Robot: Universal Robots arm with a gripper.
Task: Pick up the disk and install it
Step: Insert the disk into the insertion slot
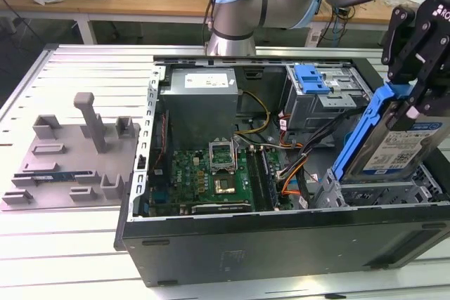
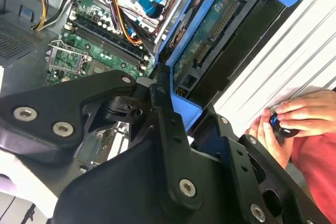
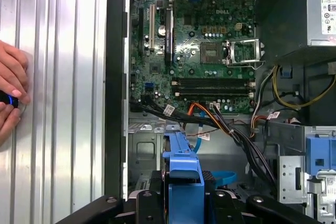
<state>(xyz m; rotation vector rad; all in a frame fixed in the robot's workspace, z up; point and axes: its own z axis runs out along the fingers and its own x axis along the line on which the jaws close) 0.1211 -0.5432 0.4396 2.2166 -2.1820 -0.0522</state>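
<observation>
disk tilted, in end effector, over PC

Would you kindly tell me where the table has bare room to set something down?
Free: the slatted table around the grey fixture, at the exterior view's left. Crowded: the computer case, with cables, motherboard and disk.

disk is hanging over the computer case, with the claw gripping it by the upper end. It's tilting steeply, with the silver face and blue-and-white label facing the exterior view's right and a blue rail running down its other edge. The lower end is sitting at the top of the drive cage; can't tell if it's touching. In the second wrist view the green board side is showing.
</observation>
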